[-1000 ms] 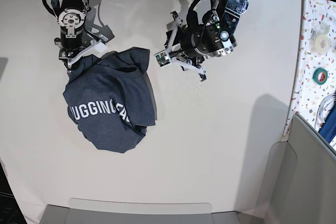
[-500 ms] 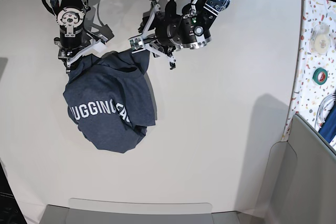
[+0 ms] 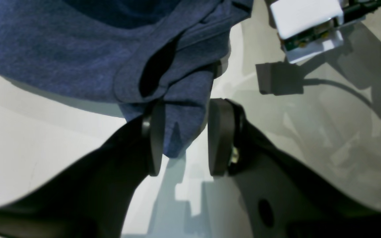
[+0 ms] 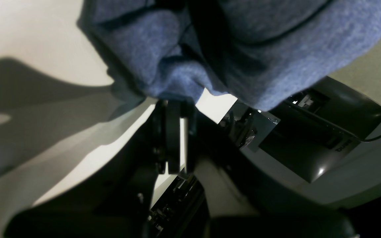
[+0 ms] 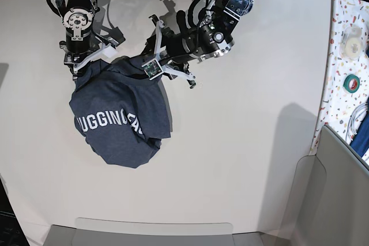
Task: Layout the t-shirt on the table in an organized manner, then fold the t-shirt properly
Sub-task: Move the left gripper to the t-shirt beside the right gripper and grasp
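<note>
Since the earlier frame, left gripper (image 5: 154,66) has reached the t-shirt (image 5: 118,116) (upper left); jaws straddle a fold, unclosed. Right gripper (image 5: 78,67) grips cloth. Close fully before spreading.

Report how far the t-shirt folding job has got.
Done: nothing folded; the t-shirt lies bunched on the table. In hand: the right end effector is shut on one edge; the left end effector straddles another, open. Left: spreading flat, then folding.
</note>
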Robot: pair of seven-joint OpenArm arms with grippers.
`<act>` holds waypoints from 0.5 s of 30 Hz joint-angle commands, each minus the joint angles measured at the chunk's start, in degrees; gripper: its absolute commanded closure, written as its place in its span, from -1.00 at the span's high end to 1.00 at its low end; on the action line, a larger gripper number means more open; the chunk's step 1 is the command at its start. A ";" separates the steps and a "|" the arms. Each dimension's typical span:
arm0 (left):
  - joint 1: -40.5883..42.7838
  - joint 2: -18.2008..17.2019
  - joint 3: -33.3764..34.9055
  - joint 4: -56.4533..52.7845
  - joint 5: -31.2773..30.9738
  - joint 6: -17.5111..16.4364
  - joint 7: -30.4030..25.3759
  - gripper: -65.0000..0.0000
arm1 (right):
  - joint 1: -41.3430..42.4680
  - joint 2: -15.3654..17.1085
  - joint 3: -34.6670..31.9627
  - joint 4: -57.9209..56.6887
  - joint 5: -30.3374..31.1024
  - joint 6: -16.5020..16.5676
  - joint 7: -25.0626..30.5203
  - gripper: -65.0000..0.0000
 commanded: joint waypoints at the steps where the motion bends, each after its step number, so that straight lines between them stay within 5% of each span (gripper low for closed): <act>1: 0.32 0.95 0.17 0.96 -0.59 1.01 -1.03 -0.33 | -2.90 0.20 -0.24 -1.86 3.40 5.46 0.10 -1.00; 15: 0.76 2.44 6.58 -0.36 -0.68 17.80 -1.11 -0.33 | -2.55 0.11 -0.24 -1.94 3.40 5.46 0.10 -1.00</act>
